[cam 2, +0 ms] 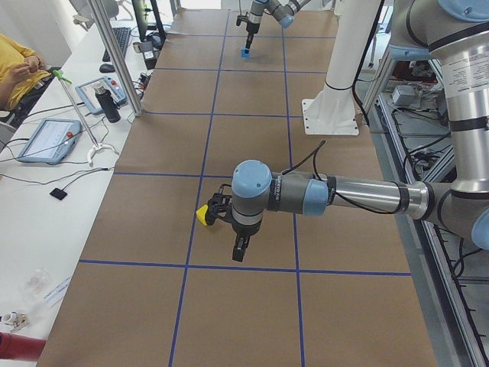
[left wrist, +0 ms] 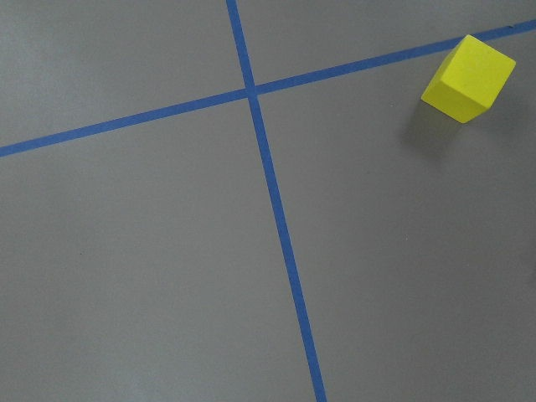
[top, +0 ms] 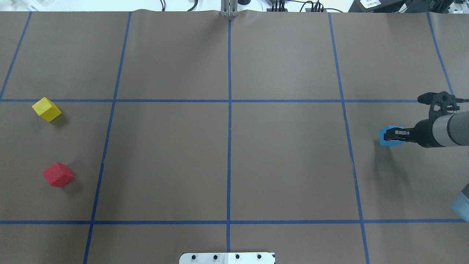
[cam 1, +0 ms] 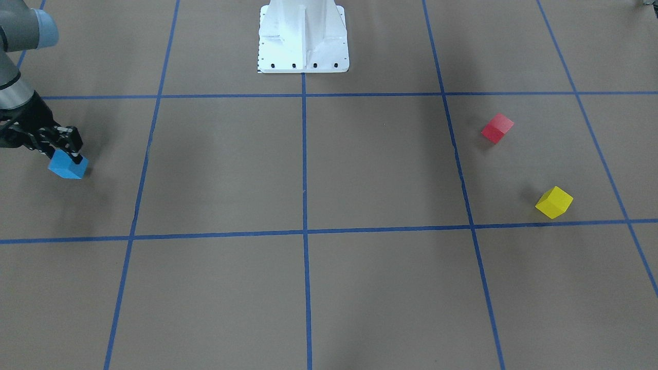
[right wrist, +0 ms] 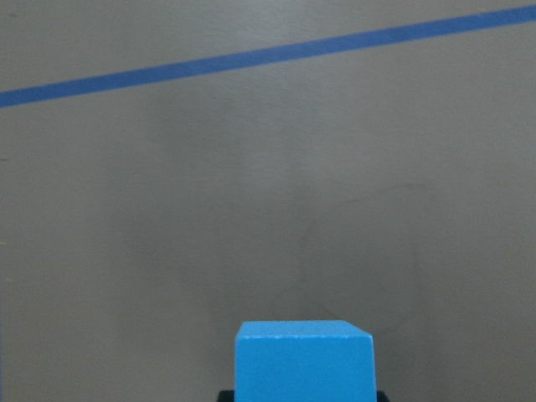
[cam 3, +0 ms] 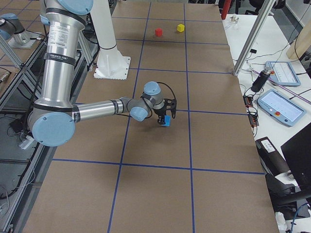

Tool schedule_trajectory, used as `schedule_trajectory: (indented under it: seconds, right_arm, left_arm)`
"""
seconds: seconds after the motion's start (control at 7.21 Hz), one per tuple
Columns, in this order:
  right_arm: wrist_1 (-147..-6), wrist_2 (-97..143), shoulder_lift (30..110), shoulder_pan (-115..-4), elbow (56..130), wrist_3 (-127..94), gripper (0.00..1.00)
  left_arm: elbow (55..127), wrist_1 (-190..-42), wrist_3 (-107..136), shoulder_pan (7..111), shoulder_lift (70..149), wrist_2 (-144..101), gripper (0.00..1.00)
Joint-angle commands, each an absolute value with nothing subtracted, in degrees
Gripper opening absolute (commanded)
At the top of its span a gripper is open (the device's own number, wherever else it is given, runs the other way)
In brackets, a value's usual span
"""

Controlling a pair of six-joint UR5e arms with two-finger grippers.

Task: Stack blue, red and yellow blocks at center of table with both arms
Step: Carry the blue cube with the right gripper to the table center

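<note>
My right gripper (cam 1: 72, 155) is shut on the light blue block (cam 1: 68, 166), far out on the robot's right side of the table (top: 285, 161). From overhead, the block (top: 387, 135) sticks out past the right gripper (top: 397, 135) and hangs close over the surface. The red block (top: 58, 175) and yellow block (top: 46, 109) lie apart on the robot's left side. My left gripper (cam 2: 239, 251) hangs high over the table, holding nothing I can see. Whether it is open or shut I cannot tell. The left wrist view shows the yellow block (left wrist: 467, 78) lying loose.
The white bolted pedestal (cam 1: 303, 38) stands at the robot's edge of the table. Blue tape lines cross at mid-table (top: 229, 101). White side benches carry tablets (cam 2: 47, 139), and a person (cam 2: 17, 67) sits beyond one. Metal poles (cam 3: 250, 41) rise at the table's far edge.
</note>
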State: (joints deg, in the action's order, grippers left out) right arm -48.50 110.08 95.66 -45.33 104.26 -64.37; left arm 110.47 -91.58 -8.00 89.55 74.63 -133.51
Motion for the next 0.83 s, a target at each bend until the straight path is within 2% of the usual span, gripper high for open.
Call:
schedule_trajectory:
  seconds: [0.0,0.28,0.42,0.69]
  right_arm:
    - [-52.3,106.5,83.6,-40.7,102.9,-65.1,0.0]
    - [-80.9,103.3,63.7,-36.1,102.7,-66.9,0.0]
    - [-86.2,102.1,55.1,-33.7,99.7,-69.0,0.0]
    - [-86.1,95.0,42.9,-27.7,85.4,-72.9,0.0]
  left_arm:
    - [110.5,-91.6,-8.0,89.6,74.6,-133.5,1.0]
    - [110.5,-91.6,-8.0,89.5,74.7,-133.5,1.0]
    - [110.5,-91.6,-8.0,89.6,74.7,-133.5,1.0]
    - [110.5,-91.5,-8.0,89.6,74.7,-133.5,1.0]
